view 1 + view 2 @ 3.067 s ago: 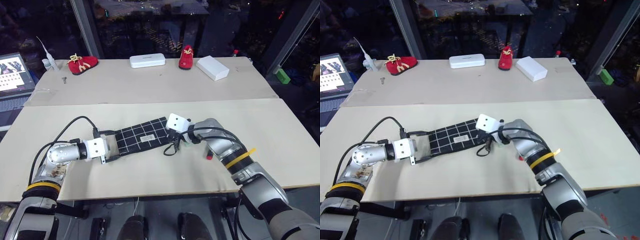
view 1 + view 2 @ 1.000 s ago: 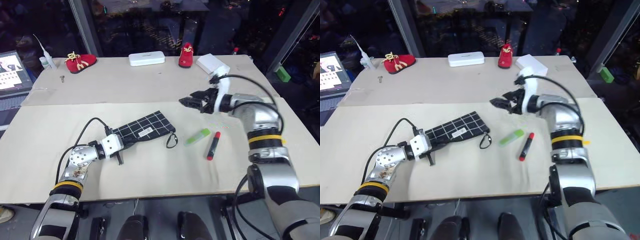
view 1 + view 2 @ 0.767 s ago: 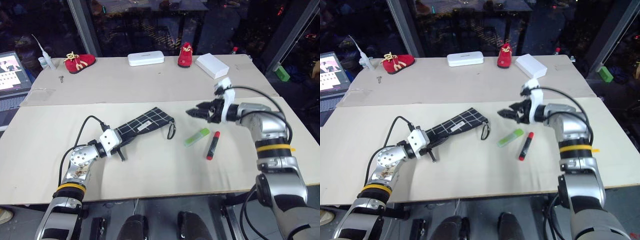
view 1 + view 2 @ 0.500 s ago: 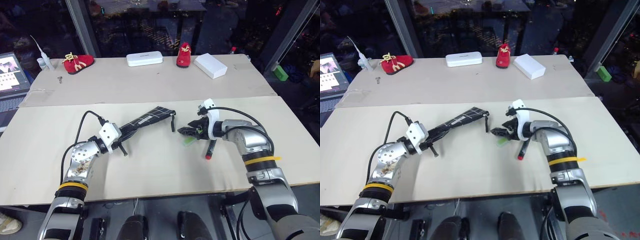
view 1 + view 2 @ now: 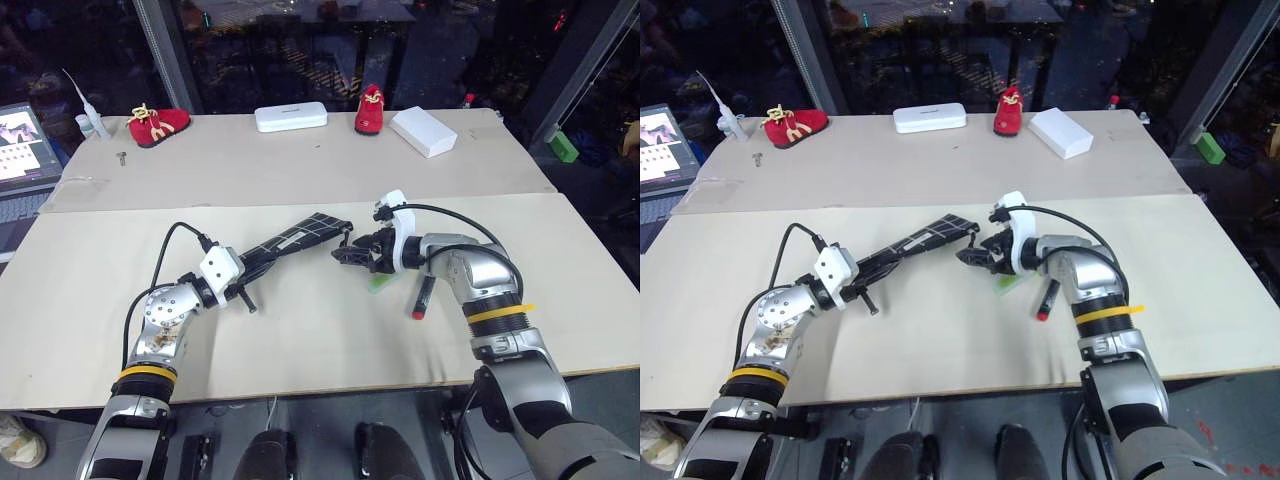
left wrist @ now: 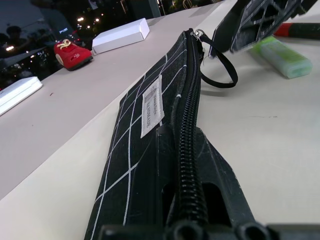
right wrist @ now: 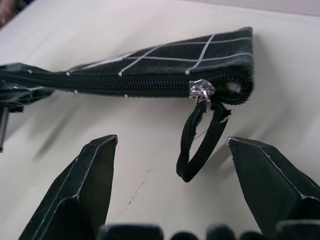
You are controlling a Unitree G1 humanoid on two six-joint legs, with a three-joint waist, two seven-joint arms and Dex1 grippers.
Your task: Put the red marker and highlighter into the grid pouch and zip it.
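The grid pouch [image 5: 295, 240] is held off the beige table [image 5: 300, 340] on edge, zipper uppermost, its long axis running from the left gripper [image 5: 243, 283] up and across toward the right gripper [image 5: 347, 255]. The left gripper is pressed together on the pouch's near end, its 2 fingers pinching the fabric on either side of the zipper. The pouch's far end, with the metal zipper slider [image 7: 201, 90] and the dark loop pull [image 7: 200, 145] dangling below it, lies straight ahead of the right gripper, between its 2 widely spread fingers [image 7: 85, 185] and a little beyond their tips; nothing is in them. The right arm is plainly the nearer one to the pull, and the coming move looks like a short reach forward to close on that loop.

The zipper appears shut along its visible length, though the seam is hard to read near the left fingers. The highlighter [image 5: 380, 283] and the red marker [image 5: 422, 298] lie on the table just beneath the right wrist, both outside the pouch.

1 second ago the pouch lay flat on the table and the right gripper hung high and well away from it, near the white box [image 5: 424, 132]; it has since come down and in to the pouch's end, while the left gripper has tipped the pouch up.
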